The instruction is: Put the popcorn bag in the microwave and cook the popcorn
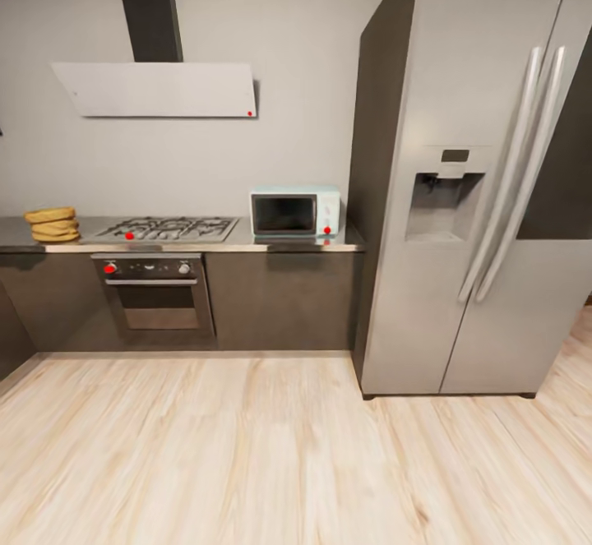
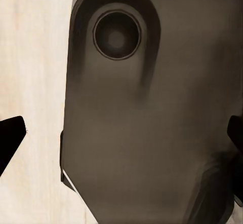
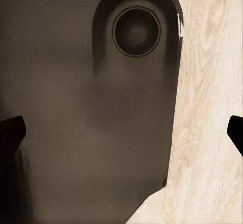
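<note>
Approach step: both grippers, left point(image 2: 121, 143) and right point(image 3: 121, 133), spread wide and empty; bag point(image 1: 52, 225) sits left on countertop point(image 1: 238, 246), microwave point(image 1: 294, 213) shut; next, drive closer.

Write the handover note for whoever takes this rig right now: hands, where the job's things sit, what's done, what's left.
Left hand: open, holding nothing, hanging over the robot's dark base and the wood floor.
Right hand: the same.
Popcorn bag: on the countertop, far left, beside the gas hob.
Microwave: at the countertop's right end, next to the fridge, door shut.
Done: nothing yet.
Left: drive up, pick the bag, load it, heat.
</note>
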You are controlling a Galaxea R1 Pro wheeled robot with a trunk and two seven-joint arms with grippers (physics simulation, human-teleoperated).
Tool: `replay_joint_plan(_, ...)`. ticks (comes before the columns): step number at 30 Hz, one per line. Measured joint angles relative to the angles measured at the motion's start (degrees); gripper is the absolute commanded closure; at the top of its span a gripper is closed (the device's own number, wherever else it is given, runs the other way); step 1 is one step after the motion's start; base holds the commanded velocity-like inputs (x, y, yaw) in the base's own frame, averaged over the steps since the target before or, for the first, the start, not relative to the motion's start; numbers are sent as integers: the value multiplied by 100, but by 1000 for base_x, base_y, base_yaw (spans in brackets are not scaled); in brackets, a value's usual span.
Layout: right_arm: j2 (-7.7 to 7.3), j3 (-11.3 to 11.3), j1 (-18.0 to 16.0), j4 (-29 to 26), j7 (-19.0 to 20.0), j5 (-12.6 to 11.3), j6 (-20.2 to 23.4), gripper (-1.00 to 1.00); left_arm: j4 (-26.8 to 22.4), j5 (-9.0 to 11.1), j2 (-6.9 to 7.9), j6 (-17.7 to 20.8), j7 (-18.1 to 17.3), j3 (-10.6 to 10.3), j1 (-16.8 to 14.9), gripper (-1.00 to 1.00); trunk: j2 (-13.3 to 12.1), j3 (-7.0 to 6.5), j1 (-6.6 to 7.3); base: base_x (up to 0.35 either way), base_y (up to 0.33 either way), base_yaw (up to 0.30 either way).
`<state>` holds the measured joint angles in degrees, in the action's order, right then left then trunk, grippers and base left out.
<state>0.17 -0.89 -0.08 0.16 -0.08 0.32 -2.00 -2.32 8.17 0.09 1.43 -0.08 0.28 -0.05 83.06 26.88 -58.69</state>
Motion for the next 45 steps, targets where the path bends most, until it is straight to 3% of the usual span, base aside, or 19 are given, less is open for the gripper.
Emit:
replay_joint_plan(13,3,0,0,0,0,8,-9,-100,2,2,0,0,0,0,3,-100,0,0,0,326,127,0)
replay_joint_plan(45,5,0,0,0,0,4,-7,-100,0,-4,0,-55,0,-7,1,-100,0,0,0,326,2,0)
